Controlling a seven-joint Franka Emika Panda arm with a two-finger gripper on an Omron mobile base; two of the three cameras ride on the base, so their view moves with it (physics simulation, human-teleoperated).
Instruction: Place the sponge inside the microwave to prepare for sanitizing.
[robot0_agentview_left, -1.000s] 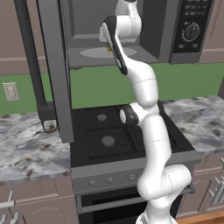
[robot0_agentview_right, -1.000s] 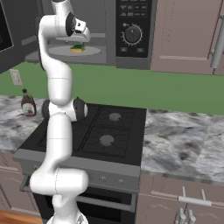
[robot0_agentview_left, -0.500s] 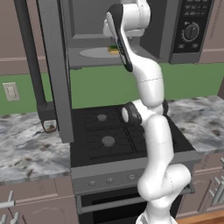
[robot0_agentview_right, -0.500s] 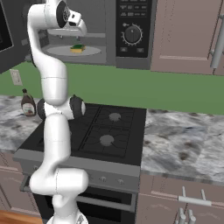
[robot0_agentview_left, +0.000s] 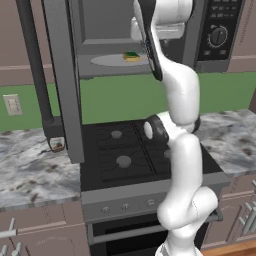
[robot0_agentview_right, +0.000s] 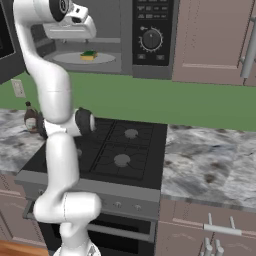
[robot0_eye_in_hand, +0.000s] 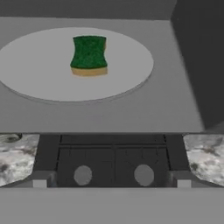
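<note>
The sponge lies green side up on the round plate inside the microwave — straight ahead of the jaws, near the plate's middle. Jaws' opening — cannot tell; nothing visibly held.

You won't find any legible text, brand, number or sign here. The microwave control panel, at about 1 o'clock in the left base view and 12 o'clock in the right base view, carries rows of small pale marks above the dial, and faint ticks ring that dial; all are too blurred to read. The bottle at 9 o'clock in the right base view has a white label, but no lettering can be made out on it. The stove front knobs at about 6 o'clock in the left base view show no readable markings.
</note>
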